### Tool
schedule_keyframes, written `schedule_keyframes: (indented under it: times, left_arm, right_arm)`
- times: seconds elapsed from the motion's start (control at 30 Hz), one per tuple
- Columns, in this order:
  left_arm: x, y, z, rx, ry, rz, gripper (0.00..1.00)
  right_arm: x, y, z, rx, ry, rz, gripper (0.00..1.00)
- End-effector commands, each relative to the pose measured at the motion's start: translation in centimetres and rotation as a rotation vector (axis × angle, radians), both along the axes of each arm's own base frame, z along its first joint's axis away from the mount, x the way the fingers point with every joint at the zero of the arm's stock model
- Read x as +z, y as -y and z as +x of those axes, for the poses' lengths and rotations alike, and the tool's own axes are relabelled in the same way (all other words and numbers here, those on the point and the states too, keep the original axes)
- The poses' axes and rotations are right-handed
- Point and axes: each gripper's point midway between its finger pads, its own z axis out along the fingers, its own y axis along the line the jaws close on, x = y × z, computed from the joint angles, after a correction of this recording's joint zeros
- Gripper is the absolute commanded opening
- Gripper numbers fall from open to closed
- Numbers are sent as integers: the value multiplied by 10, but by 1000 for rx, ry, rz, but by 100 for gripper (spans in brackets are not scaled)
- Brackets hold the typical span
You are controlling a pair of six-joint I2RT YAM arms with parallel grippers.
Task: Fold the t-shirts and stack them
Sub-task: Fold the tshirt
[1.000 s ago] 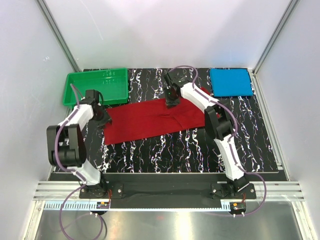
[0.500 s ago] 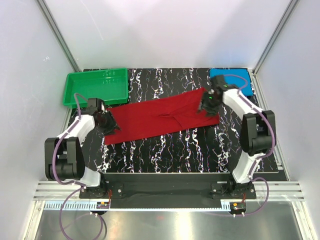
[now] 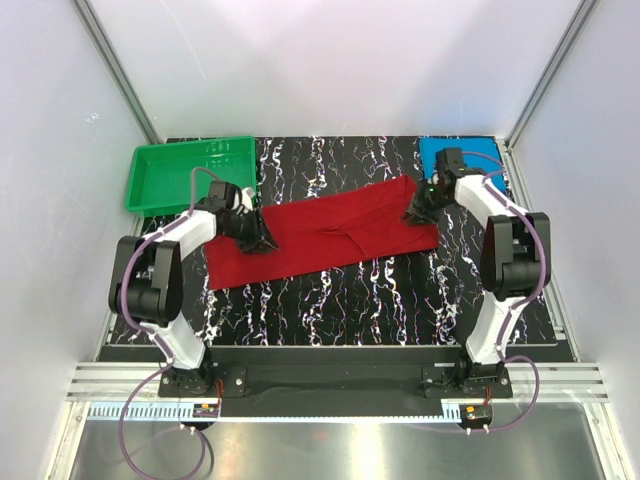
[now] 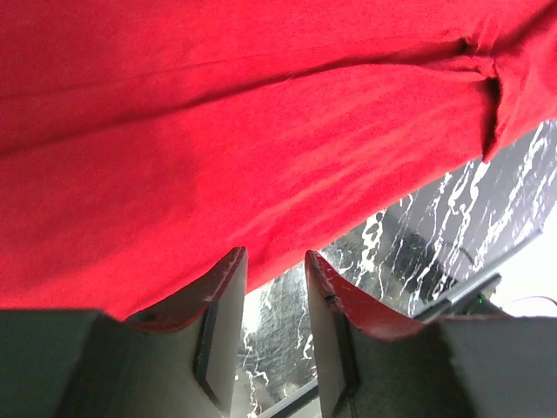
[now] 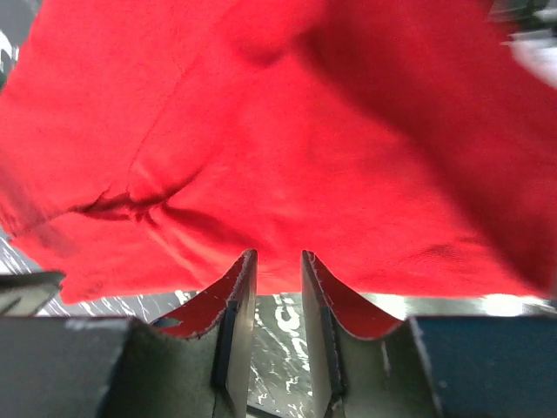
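- Now the left gripper (image 3: 254, 231) sits over the left part of the deep red cloth t-shirt (image 3: 330, 236), having come in from its left edge.
- The right gripper (image 3: 421, 205) has edged to the red shirt's right part, just beside the folded bright blue t-shirt (image 3: 429, 151).
- In both wrist views the fingers stand narrowly apart, with no cloth between them.
- The red shirt lies unmoved, a long strip mid-table; probably the near edge gets pinched next for a fold.

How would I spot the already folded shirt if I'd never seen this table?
Look at the far right corner of the black marbled table. The folded shirt lies there. It is a neat bright blue rectangle, unlike the red shirt spread out mid-table.
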Motion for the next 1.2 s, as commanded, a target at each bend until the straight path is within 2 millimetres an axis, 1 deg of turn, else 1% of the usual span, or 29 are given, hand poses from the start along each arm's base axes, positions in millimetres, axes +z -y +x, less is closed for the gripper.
schedule_keyframes:
  times: [0.0, 0.07, 0.1, 0.13, 0.17, 0.2, 0.27, 0.3, 0.37, 0.4, 0.43, 0.47, 0.5, 0.53, 0.6, 0.7, 0.83, 0.87, 0.93, 0.97, 1.0, 1.03, 1.07, 1.1, 1.17]
  left_arm:
    - [7, 21, 8, -90, 35, -86, 37]
    - [5, 22, 6, -98, 31, -84, 37]
    - [4, 21, 5, -102, 32, -79, 37]
    - [2, 20, 4, -104, 26, -70, 37]
    - [1, 18, 4, -104, 28, -55, 37]
    - [0, 16, 2, -108, 26, -42, 37]
    - [-5, 11, 1, -98, 18, -7, 37]
    - [-9, 9, -1, -97, 4, 3, 37]
    - [-14, 5, -2, -90, -16, 22, 36]
    - [-16, 4, -3, -86, -32, 26, 35]
    - [-21, 3, -4, -84, -46, 31, 34]
    - [-24, 2, -5, -80, -58, 37, 34]
    - [-26, 2, -7, -73, -73, 39, 33]
    - [-28, 1, -8, -70, -81, 42, 33]
    - [-31, -2, -9, -61, -91, 61, 33]
    - [-34, -7, -13, -51, -111, 92, 32]
    - [-28, -20, -17, -30, -105, 130, 31]
    - [-23, -26, -16, -18, -84, 157, 31]
    - [-23, -39, -22, 17, -109, 195, 29]
    - [-26, -48, -26, 45, -128, 224, 27]
    - [-24, -53, -30, 77, -144, 227, 22]
    - [-24, -63, -30, 120, -154, 230, 20]
    - [-28, -69, -37, 141, -173, 236, 19]
    - [-24, -73, -38, 168, -167, 232, 18]
    - [-27, -82, -44, 198, -184, 247, 19]
  right_arm:
    - [16, -54, 4, 105, 51, 37, 34]
    - [12, -73, -1, 157, 54, -13, 35]
    - [10, -94, -9, 218, 64, -40, 36]
    - [2, -104, -14, 248, 54, -68, 36]
    - [0, -106, -13, 258, 63, -117, 36]
    - [-5, -118, -19, 288, 59, -140, 35]
    - [-4, -121, -16, 290, 74, -171, 33]
    - [-4, -126, -16, 302, 81, -172, 29]
    - [-2, -135, -14, 325, 94, -167, 25]
    - [-6, -139, -15, 340, 90, -166, 23]
    - [-7, -149, -16, 362, 94, -161, 17]
    - [-9, -154, -18, 379, 93, -164, 16]
    - [-16, -158, -20, 394, 80, -169, 14]
    - [-17, -164, -23, 414, 83, -175, 13]
    - [-24, -167, -23, 430, 78, -191, 11]
    - [-28, -170, -24, 437, 71, -197, 8]
    - [-31, -174, -25, 436, 74, -198, 8]
    - [-31, -174, -24, 433, 76, -202, 7]
    - [-32, -176, -22, 432, 83, -214, 8]
    - [-34, -174, -20, 425, 85, -229, 7]
    - [-35, -173, -19, 421, 87, -237, 7]
    - [-35, -172, -18, 419, 91, -245, 7]
    - [-36, -170, -17, 412, 93, -257, 7]
    - [-37, -169, -16, 409, 93, -263, 7]
    - [-39, -166, -16, 400, 94, -276, 6]
